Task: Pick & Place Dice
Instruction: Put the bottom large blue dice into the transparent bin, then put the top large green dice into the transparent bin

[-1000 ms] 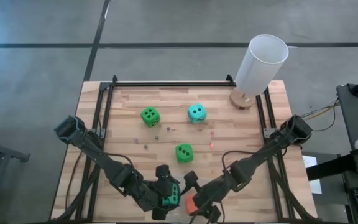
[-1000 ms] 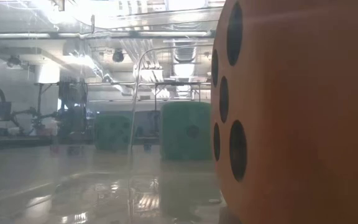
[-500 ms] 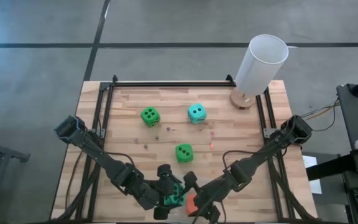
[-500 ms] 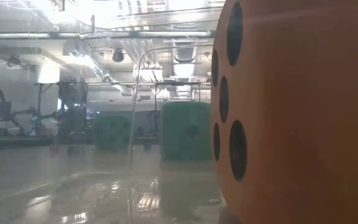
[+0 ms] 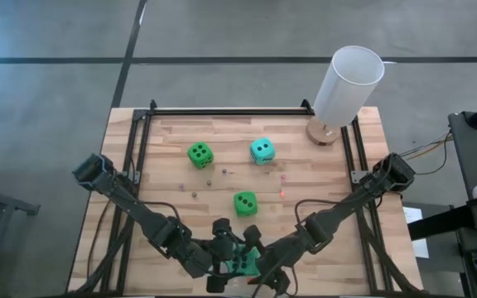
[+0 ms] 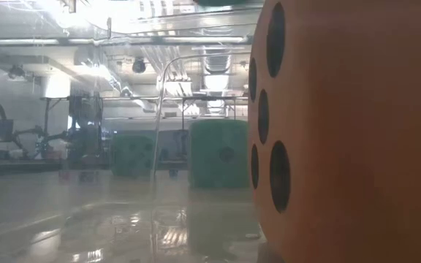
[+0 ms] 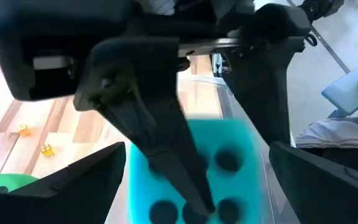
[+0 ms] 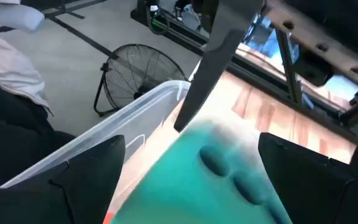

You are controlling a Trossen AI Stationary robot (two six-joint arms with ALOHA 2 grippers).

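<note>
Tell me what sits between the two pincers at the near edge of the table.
A teal die sits between the left pincer and the right pincer; the high view and both wrist views show it.

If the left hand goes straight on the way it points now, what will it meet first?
Probably the teal die right between the left hand fingers; the right hand stands just beyond it, though depth is unclear.

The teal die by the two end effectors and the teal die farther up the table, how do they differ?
The near teal die sits at the table's front edge between the left end effector and right end effector; the far teal die stands alone mid-table. The near one is partly hidden by fingers, the far one fully visible. Both are teal with black pips.
</note>
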